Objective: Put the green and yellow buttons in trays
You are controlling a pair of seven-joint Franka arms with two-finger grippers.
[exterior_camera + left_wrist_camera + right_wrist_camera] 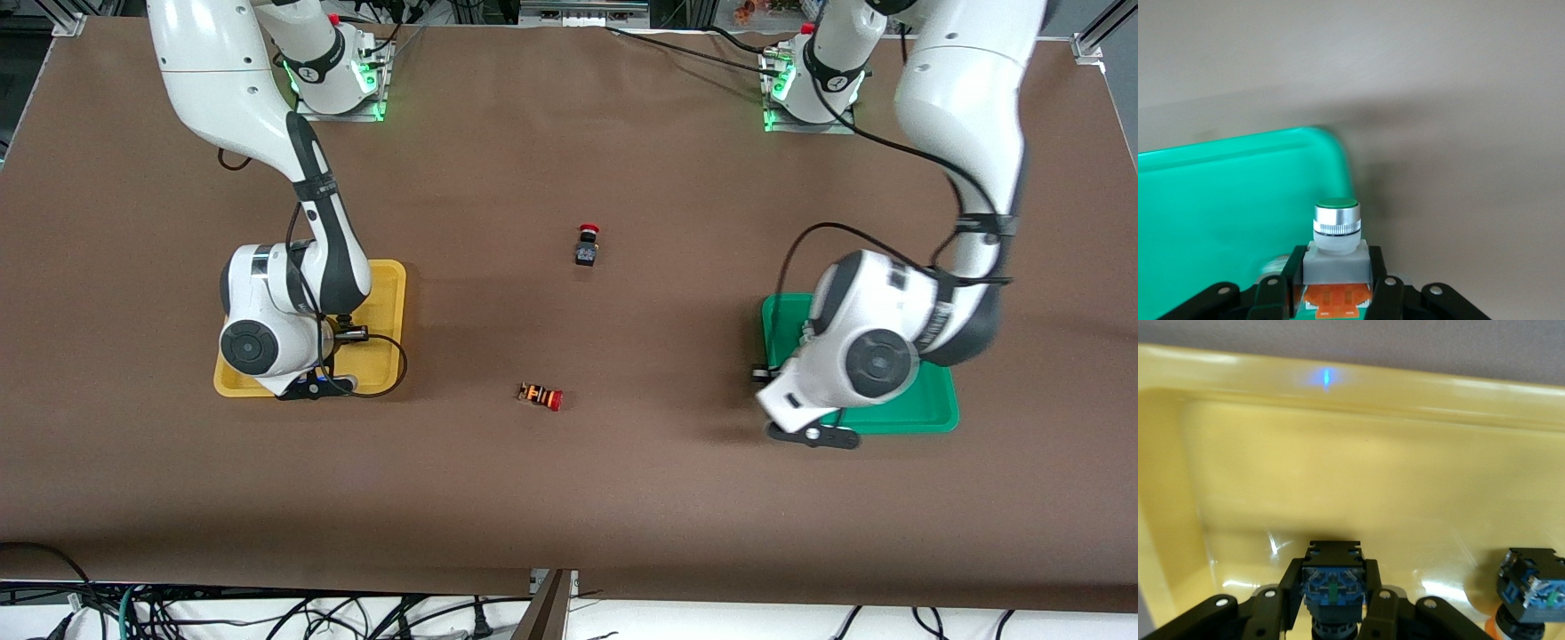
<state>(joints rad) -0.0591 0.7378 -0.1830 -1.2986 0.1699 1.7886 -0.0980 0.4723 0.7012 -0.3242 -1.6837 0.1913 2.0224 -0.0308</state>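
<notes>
While we scan from the right arm's end of the bench point(569, 498), we see the right claw point(1333, 603) sitting low over the yellow tray point(388, 283), clenched on a black-blue button point(1332, 583). A second black-blue button point(1530, 587) already lies in that tray beside it. Out on the open bench sit a red-capped black switch point(586, 244) and, nearer the front camera, a red-capped switch with an orange-striped body point(540, 396), well apart. At the left arm's end, the left claw point(1336, 293) hangs over the green tray point(925, 404) near its corner, gripping a grey-bodied button with a green cap point(1336, 233).
</notes>
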